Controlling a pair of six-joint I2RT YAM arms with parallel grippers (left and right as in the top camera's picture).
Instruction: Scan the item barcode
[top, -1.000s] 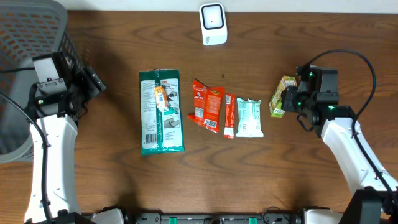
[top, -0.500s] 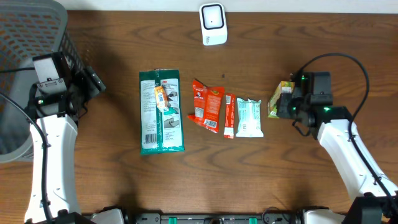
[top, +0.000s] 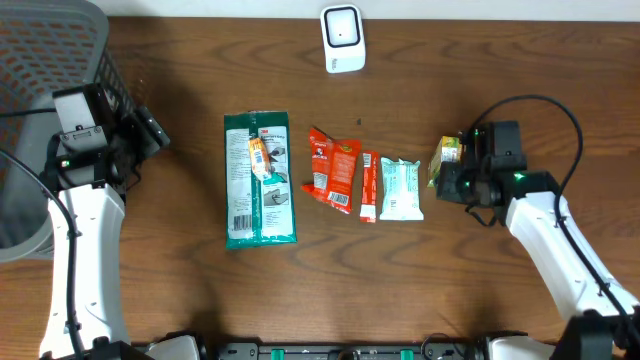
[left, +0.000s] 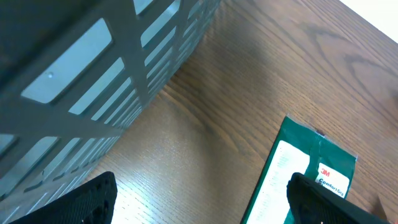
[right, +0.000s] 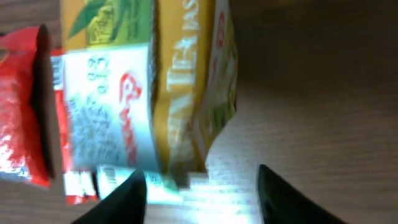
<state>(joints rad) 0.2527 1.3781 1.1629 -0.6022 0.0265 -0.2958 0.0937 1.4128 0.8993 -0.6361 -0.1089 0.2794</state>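
Tea packet (top: 445, 160) is in the air above the counter (top: 500, 80), well apart from the scanner (top: 342, 38), apparently loose between the right gripper's (top: 462, 172) parted jaws in a blurred wrist view, so an off-centre squeeze could knock it away; the left gripper's (left: 202, 199) jaws gape empty.

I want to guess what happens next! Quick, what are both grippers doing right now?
Left gripper: open, holding nothing.
Right gripper: open, with the yellow tea box at its fingertips but not clamped.
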